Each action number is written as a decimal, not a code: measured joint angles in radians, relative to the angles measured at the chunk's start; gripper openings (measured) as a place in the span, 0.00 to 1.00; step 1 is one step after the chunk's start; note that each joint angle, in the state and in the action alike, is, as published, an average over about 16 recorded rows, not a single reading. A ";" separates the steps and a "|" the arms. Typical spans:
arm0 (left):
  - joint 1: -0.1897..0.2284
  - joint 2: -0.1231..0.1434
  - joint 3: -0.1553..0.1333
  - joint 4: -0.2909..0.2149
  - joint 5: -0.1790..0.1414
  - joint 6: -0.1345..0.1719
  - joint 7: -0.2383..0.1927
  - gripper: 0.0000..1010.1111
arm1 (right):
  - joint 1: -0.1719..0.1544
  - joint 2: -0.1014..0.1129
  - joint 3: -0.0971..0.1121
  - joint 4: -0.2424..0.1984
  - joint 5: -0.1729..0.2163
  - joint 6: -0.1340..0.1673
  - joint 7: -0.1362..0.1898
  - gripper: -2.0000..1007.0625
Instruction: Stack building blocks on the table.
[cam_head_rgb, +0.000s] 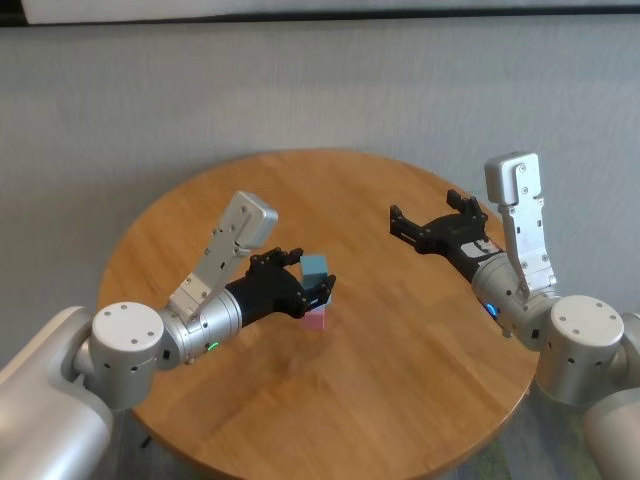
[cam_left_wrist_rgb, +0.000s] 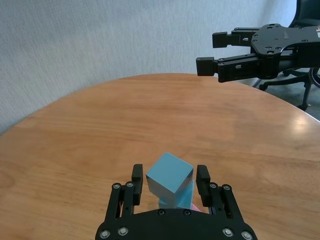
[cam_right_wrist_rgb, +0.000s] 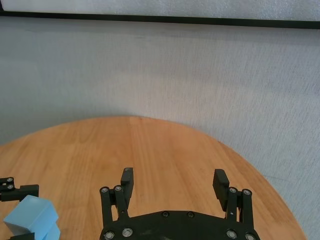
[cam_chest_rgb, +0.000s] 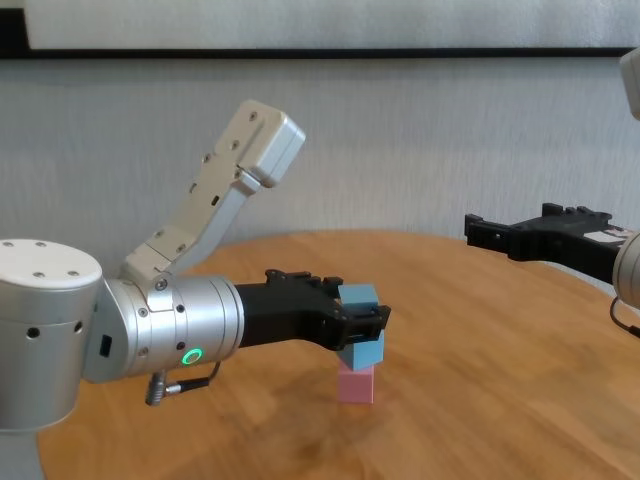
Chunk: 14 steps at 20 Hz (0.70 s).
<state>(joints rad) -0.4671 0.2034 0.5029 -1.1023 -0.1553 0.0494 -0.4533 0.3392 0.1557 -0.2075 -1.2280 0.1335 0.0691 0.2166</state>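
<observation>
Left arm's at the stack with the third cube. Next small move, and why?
Probably finish opening the left gripper, already letting go of the top blue cube, then move clear. That cube sits between its fingers, looking twisted relative to the blue cube beneath, which rests on the pink cube. Whether the top cube is fully seated can't be told. The right gripper hovers open, off to the side.

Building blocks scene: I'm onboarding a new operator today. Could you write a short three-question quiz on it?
1. True or false: the pink block sits at the bottom of the stack.
2. Which gripper is around the top blue block? A) left gripper B) right gripper
3. How many blocks stand between the pink one and the top one?

Key: 1 true. 2 A; the right gripper hangs open above the table, off to the side. 3 one, the lower blue block.
</observation>
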 joint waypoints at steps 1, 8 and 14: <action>0.001 0.000 0.000 -0.002 0.001 0.000 0.001 0.69 | 0.000 0.000 0.000 0.000 0.000 0.000 0.000 1.00; 0.010 0.006 -0.002 -0.032 0.006 0.003 0.009 0.87 | 0.000 0.000 0.000 0.000 0.000 0.000 0.000 1.00; 0.025 0.016 -0.006 -0.080 0.013 0.005 0.026 0.96 | 0.000 0.000 0.000 0.000 0.000 0.000 0.000 1.00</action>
<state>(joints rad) -0.4416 0.2192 0.4968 -1.1826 -0.1420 0.0543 -0.4271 0.3392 0.1557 -0.2075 -1.2280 0.1335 0.0691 0.2166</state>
